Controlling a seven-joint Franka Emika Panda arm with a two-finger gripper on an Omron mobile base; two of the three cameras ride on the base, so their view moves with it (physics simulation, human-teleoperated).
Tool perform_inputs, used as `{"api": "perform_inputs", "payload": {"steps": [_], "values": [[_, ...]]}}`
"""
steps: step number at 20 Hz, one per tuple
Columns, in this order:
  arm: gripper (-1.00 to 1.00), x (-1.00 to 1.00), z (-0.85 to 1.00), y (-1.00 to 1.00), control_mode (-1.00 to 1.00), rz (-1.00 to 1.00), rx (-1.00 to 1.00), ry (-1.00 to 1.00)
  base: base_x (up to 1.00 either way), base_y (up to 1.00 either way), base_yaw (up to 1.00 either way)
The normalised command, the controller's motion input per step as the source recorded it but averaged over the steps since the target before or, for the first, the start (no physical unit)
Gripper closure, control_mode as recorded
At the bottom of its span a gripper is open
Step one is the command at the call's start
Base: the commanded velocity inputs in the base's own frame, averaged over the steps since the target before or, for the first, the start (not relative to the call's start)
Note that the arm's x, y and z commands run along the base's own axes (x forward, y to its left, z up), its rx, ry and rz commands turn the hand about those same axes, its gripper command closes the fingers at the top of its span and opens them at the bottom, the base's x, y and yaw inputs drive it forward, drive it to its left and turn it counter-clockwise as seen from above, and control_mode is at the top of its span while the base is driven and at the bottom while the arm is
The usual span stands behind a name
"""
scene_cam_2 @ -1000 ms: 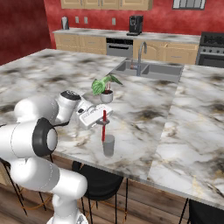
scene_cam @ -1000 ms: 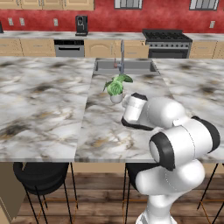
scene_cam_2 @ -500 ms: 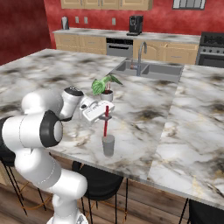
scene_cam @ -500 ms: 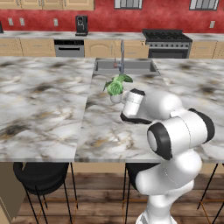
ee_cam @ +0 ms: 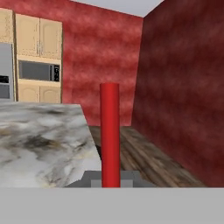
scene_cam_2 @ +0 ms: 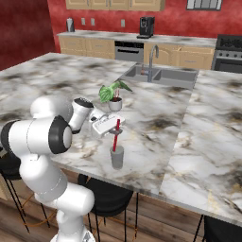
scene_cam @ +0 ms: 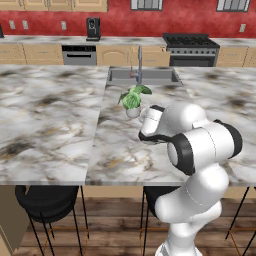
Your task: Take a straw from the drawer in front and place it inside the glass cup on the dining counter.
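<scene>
one straw, one cup, gripper pinched on the straw over the cup

left base view: one counter [scene_cam: 55,125] of veined marble, one potted plant [scene_cam: 132,98] on it, one sink [scene_cam: 142,76] with a tap behind the plant. two black stools [scene_cam: 47,202] show under the counter edge, one at the left and one partly behind the robot. the white arm bends over the counter just right of the plant; the hand is turned away, so from here i cannot tell how the fingers stand. the straw and cup are hidden behind the arm.

right base view: one straw [scene_cam_2: 115,138], one cup [scene_cam_2: 117,157], one plant [scene_cam_2: 113,93], one sink [scene_cam_2: 160,75]. the cup stands upright on the counter [scene_cam_2: 198,142] near its front edge, in front of the plant and apart from it. the straw stands nearly upright, its lower end down inside the cup and its upper end between the fingers of the gripper [scene_cam_2: 117,125], which sits directly above the cup with its jaws drawn narrow on the straw. whether the straw's tip touches the cup bottom i cannot tell. one stool [scene_cam_2: 111,196] shows below the counter here, with a bit of another at the lower right.

hand view: one straw [ee_cam: 110,135], a red bar rising straight up from between the finger tips at the bottom middle. the counter [ee_cam: 39,140] lies to the left, wood floor to the right, red walls beyond.
</scene>
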Motion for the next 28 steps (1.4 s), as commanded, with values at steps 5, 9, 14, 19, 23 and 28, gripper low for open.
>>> {"api": "perform_inputs", "payload": {"steps": [5,9,14,19,23,28], "values": [[1.0,0.19,-0.19,-0.12,-1.0,0.0,-0.02,-0.02,0.0,0.0,0.0],[1.0,0.25,-0.22,-0.05,-1.0,0.0,-0.03,-0.01,0.0,0.0,0.0],[1.0,0.06,-0.45,0.0,-1.0,0.0,-0.03,-0.02,0.0,0.0,0.0],[1.0,0.04,-0.39,0.0,-1.0,0.0,-0.04,-0.06,0.0,0.0,0.0],[1.0,0.08,-0.34,0.0,-1.0,0.0,-0.06,-0.07,0.0,0.0,0.0],[1.0,0.15,-0.45,0.0,-1.0,0.0,-0.08,-0.08,0.0,0.0,0.0]]}}
